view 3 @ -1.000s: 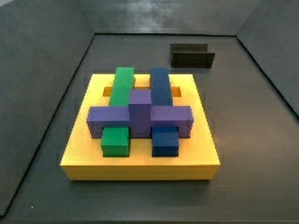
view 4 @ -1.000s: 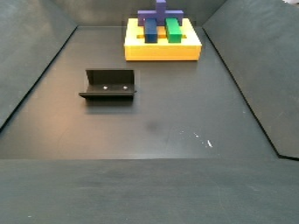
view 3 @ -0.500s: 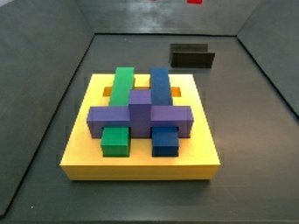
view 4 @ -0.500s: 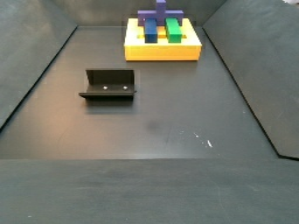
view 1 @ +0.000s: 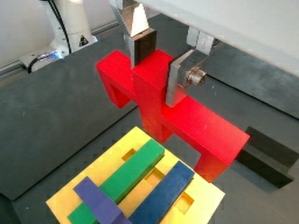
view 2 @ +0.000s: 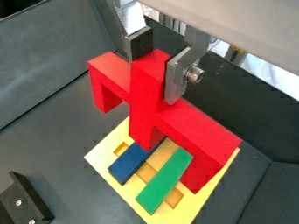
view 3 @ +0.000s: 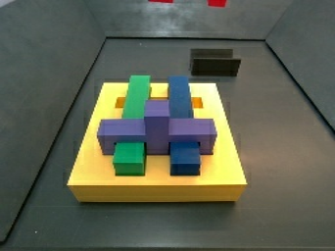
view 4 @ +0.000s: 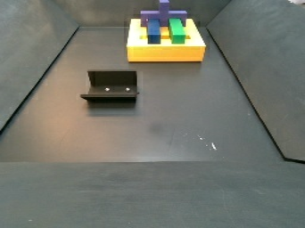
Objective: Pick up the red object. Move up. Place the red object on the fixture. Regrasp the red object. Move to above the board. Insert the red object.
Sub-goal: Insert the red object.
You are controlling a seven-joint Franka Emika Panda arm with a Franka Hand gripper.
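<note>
Above the board (view 1: 138, 179), the gripper (view 1: 159, 63) has its jaws clamped on the red object's (view 1: 163, 109) raised tab. Its long axis hangs level, high over the board's slots; insertion judged pending, straight downward.

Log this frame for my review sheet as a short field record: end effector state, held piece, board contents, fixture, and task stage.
end effector: shut on the bright red notched plastic block, above the board in both wrist views
held piece: red block, gripped by its raised middle tab, clear of the board
board: thick yellow square slab carrying green, blue and purple blocks
fixture: dark L-shaped bracket, bare, on the floor apart from the board
stage: red block above the board, not yet inserted
</note>
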